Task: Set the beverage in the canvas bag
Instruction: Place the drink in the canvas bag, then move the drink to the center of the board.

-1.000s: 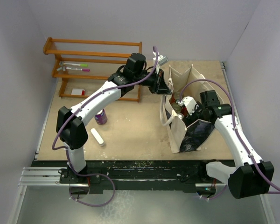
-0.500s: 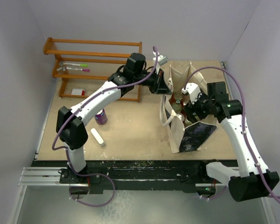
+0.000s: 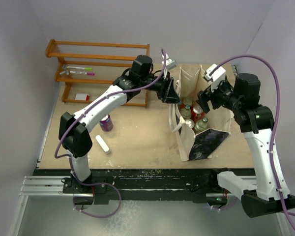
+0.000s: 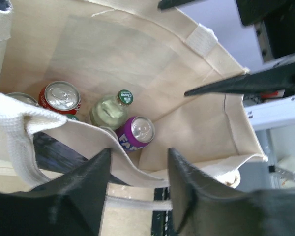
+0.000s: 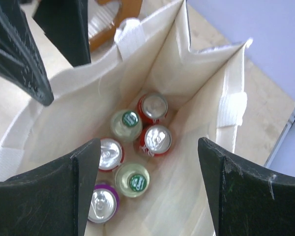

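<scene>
The cream canvas bag (image 3: 186, 143) stands open at the right of the table, its dark print on the near side. Inside it stand several drinks: red cans (image 5: 157, 138), green-capped bottles (image 5: 136, 182) and a purple can (image 5: 103, 201). My right gripper (image 3: 204, 102) hangs open and empty above the bag's mouth, its jaws wide apart (image 5: 147, 142). My left gripper (image 3: 174, 93) sits at the bag's left rim, jaws apart (image 4: 139, 152), with the canvas rim and a handle strap (image 4: 132, 202) lying loose between them. Another purple can (image 3: 106, 123) stands on the table beside the left arm.
A wooden rack (image 3: 98, 69) with markers and a small red item stands at the back left. A white oblong object (image 3: 103, 144) lies near the left arm's base. The bag's handle loop (image 3: 175, 127) droops toward the table's middle.
My right gripper has risen out of the bag, up and toward the back, empty. My left gripper has gone from shut on the bag's rim to open.
</scene>
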